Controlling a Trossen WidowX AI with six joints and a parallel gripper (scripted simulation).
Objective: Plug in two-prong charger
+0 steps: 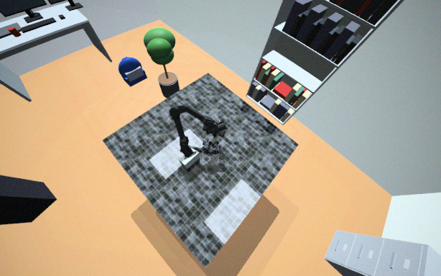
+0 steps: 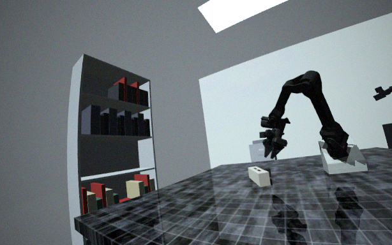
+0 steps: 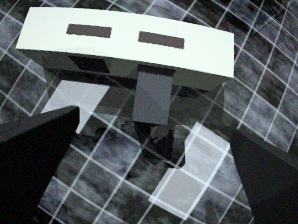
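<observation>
The white power strip (image 2: 259, 177) (image 3: 50, 30) lies on the table with two dark slots in its top. Nothing stands in the left slot (image 3: 89, 30) or the right slot (image 3: 161, 39), as the wrist view shows them. A dark grey block, seemingly the charger (image 3: 153, 97), shows against the strip's near side below the right slot. Its prongs are hidden, and I cannot tell whether it stands or leans. My gripper (image 2: 270, 156) (image 3: 158, 125) is open and empty above them, its fingers wide on either side of the block. The arm hides the strip in the top view.
The arm's base stands by a white block (image 1: 189, 160) (image 2: 345, 167) on the dark tiled table (image 1: 148, 133) (image 2: 186, 217). Bright light patches and dark reflections lie on the tabletop. A bookshelf (image 1: 293, 65) (image 2: 74, 127) stands beyond the table, with a potted plant (image 1: 159, 44) near another edge.
</observation>
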